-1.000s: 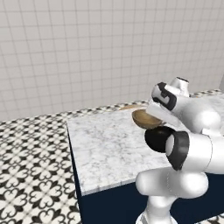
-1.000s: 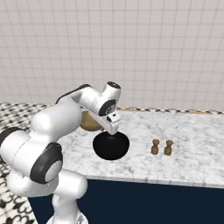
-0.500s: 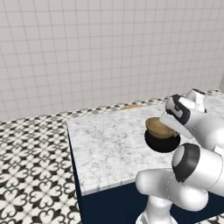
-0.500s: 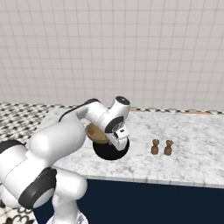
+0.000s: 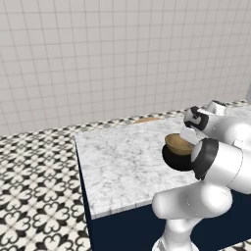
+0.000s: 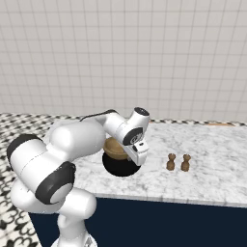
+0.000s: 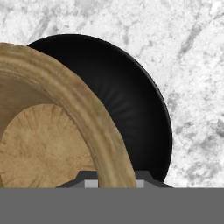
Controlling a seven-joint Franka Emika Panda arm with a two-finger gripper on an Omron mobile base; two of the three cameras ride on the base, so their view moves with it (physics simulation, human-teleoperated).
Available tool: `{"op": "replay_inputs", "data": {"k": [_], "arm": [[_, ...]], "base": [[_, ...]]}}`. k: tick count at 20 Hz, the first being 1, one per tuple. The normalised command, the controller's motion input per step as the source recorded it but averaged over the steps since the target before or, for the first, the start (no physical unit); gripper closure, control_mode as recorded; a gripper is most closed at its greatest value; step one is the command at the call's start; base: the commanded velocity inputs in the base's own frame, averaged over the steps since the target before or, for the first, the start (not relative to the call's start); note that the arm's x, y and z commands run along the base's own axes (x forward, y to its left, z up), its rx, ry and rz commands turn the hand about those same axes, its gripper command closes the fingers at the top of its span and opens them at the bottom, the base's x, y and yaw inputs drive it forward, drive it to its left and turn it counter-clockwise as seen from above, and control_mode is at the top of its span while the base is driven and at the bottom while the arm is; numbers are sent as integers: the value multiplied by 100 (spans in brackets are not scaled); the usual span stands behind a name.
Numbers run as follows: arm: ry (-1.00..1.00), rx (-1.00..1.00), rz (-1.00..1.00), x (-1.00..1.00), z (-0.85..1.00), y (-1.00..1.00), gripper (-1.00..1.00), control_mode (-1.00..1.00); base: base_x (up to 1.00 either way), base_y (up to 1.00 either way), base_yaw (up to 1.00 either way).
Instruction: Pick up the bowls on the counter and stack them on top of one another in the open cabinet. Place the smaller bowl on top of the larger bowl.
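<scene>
Small tan wood bowl [image 7: 52, 131], lighter inside, over glossy blk bowl [image 7: 131, 100].

Left base view sits behind the arm on its left, looking forward and down across the counter [image 5: 122, 162] toward the tiled wall [image 5: 122, 54]. Right base view does the same from behind on the right, and both share the marble top and the two bowls under the hand. Hand view looks along the gripper, very close: the smaller bowl [image 7: 57, 131] overlaps the larger bowl [image 7: 131, 96] right ahead.
</scene>
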Motion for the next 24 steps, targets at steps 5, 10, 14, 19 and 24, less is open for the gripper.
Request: {"op": "replay_inputs", "data": {"k": [5, 10, 14, 19, 24], "arm": [[0, 0, 0, 1, -27, -12, 100, -100], [0, 0, 0, 0, -29, -3, 100, -100], [0, 0, 0, 1, -20, 0, 100, -100], [0, 0, 0, 17, -3, 10, 100, -100], [0, 0, 0, 12, 0, 1, -100, -100]], "base": [[0, 0, 0], [0, 0, 0], [0, 0, 0], [0, 0, 0], [0, 0, 0]]}}
